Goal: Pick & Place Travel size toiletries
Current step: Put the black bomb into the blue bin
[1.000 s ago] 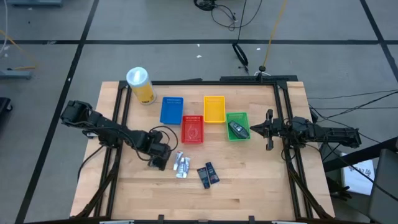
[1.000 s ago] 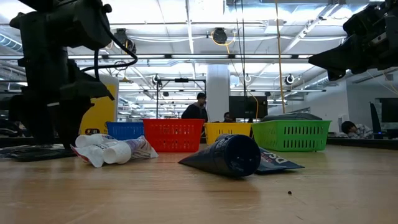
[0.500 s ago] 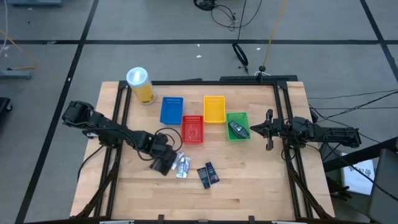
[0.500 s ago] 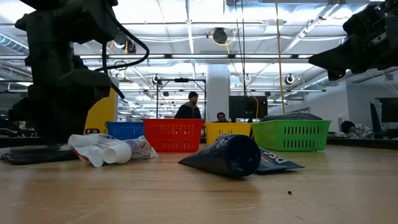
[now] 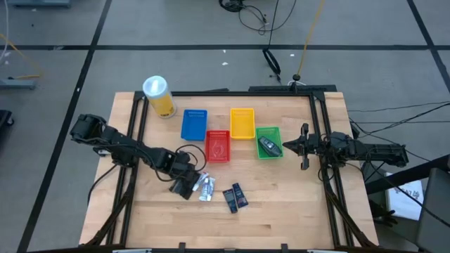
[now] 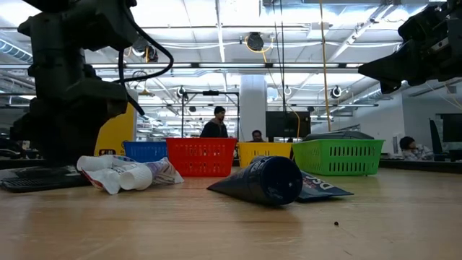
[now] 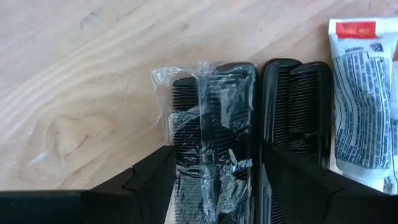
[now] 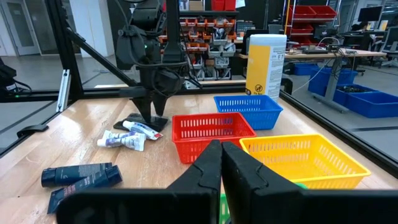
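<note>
1. The left gripper (image 7: 214, 180) is reaching down over the bench (image 5: 281, 211), its fingers standing apart on either side of a black comb in clear wrap (image 7: 214, 143); whether they are touching it cannot be told.
2. A second black comb (image 7: 297, 112) is lying just beside the wrapped one, and a white mini tube (image 7: 362, 106) is lying just beyond that.
3. In the high view, the left gripper (image 5: 187, 184) is sitting just beside the white mini tubes (image 5: 206, 186), near the bench's middle.
4. Two dark blue tubes (image 5: 235, 196) are lying close together near the white ones, on the side toward the right arm.
5. A dark grey item (image 5: 267, 147) is resting inside the green basket (image 5: 268, 131).
6. The red basket (image 5: 217, 145), blue basket (image 5: 194, 124) and yellow basket (image 5: 242, 122) are standing in a cluster beside the green one.
7. A yellow canister with a white lid (image 5: 157, 95) is standing near the bench's far left corner.
8. The right gripper (image 5: 304, 147) is waiting at the bench's right edge, next to the green basket, with its fingers (image 8: 205, 171) pressed together and holding nothing.
9. People (image 6: 215, 124) are showing in the room behind the bench.
</note>
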`<action>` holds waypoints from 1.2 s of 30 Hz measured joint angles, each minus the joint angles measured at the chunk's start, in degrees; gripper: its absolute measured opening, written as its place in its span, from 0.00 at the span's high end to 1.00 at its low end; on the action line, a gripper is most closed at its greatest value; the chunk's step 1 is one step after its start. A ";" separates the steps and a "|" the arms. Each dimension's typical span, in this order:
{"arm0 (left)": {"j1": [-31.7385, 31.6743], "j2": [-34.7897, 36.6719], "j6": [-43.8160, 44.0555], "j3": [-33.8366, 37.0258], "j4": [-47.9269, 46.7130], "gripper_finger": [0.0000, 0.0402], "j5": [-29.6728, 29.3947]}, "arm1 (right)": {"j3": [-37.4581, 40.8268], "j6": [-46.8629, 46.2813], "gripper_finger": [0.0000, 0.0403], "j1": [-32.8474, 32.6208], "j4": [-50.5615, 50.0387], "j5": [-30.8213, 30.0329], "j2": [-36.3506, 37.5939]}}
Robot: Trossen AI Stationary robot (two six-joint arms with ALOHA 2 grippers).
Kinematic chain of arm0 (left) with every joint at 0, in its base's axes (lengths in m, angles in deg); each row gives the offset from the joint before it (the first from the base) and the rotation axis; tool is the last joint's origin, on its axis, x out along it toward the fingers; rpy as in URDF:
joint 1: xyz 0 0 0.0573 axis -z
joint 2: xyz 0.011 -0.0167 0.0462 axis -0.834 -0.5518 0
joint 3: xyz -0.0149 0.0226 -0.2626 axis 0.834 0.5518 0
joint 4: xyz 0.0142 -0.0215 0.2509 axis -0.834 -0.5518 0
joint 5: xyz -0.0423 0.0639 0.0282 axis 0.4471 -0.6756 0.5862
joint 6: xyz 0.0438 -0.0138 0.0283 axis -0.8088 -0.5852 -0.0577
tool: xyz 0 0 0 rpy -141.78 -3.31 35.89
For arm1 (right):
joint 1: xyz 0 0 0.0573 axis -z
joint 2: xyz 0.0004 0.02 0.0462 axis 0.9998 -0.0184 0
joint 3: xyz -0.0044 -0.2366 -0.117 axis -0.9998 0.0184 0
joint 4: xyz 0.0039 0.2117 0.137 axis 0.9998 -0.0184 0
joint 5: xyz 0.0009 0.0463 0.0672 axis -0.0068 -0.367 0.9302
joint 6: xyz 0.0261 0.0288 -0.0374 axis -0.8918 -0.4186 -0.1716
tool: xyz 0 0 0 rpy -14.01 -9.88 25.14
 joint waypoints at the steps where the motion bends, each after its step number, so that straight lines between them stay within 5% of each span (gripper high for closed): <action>1: 0.04 0.00 -0.23 0.00 0.02 0.42 0.10 | 0.00 0.00 0.99 0.00 0.01 0.00 0.00; 22: 0.04 0.33 -2.68 -0.35 1.81 0.97 1.08 | 0.00 0.02 0.99 0.02 0.00 0.00 -0.02; 36: 0.21 6.20 -3.00 0.02 0.46 1.00 -0.45 | 0.00 0.00 0.99 0.00 0.01 -0.01 -0.04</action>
